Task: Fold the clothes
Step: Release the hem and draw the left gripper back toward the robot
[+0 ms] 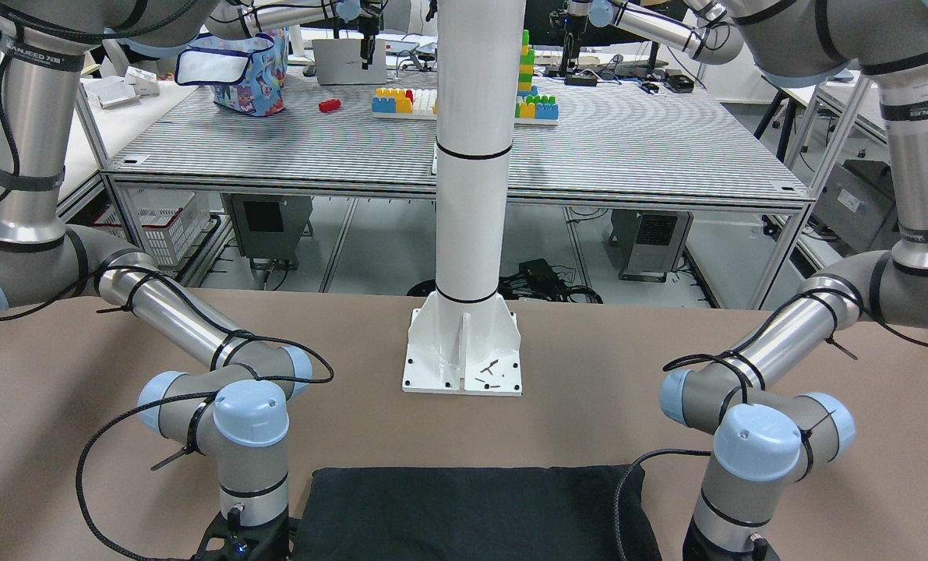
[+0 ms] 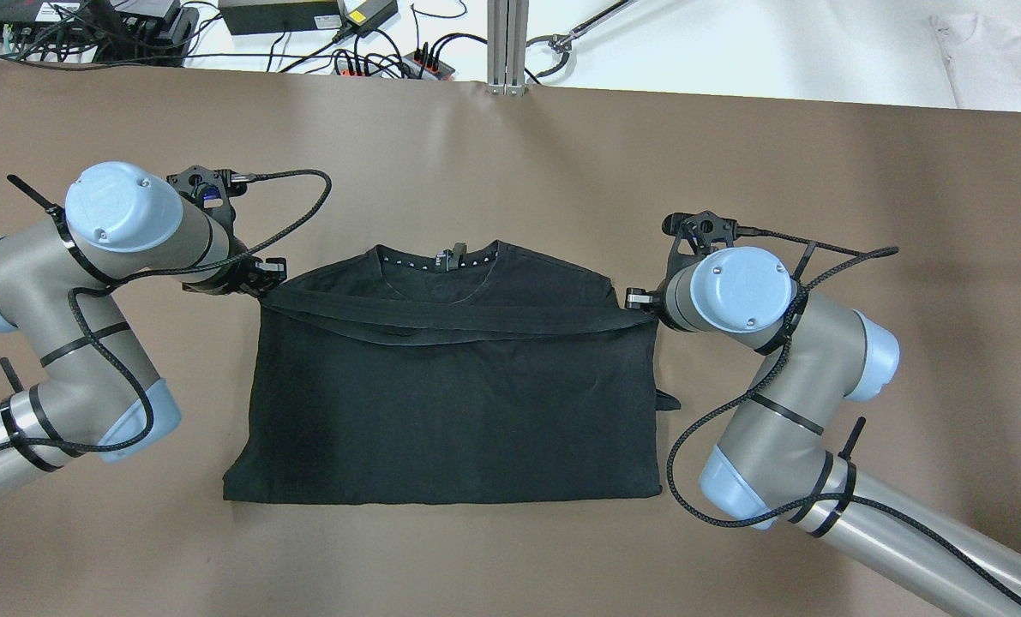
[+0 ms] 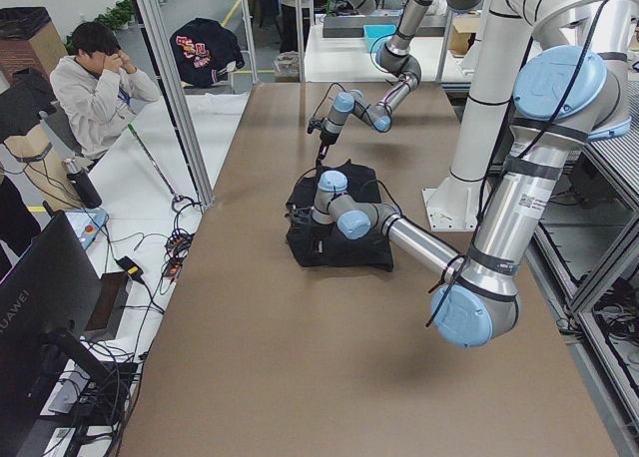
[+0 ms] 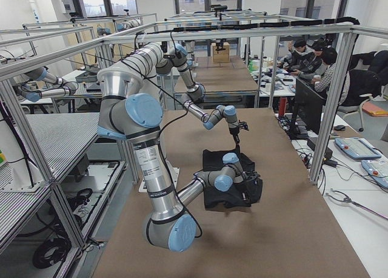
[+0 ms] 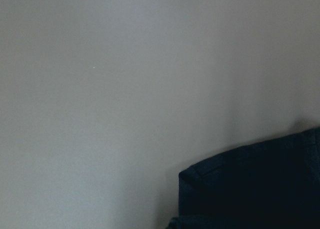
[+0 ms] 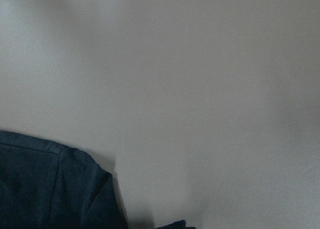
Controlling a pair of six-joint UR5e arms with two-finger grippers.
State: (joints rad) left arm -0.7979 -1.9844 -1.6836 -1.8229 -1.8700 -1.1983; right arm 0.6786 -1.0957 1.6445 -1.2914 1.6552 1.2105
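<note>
Black soft fabric garment [image 2: 450,403] lies flat on the brown table [image 2: 510,128], between the left fingers [image 2: 272,268] and the right fingers [image 2: 635,298]. One layer is folded over, and its folded edge runs almost straight from one pair of fingers to the other, each end reaching them. The neck opening shows just beyond this line. Both pairs of fingers are mostly hidden under the wrists; the left ones are pinching the cloth, but I cannot tell whether the right ones are spread or pinching it.
</note>
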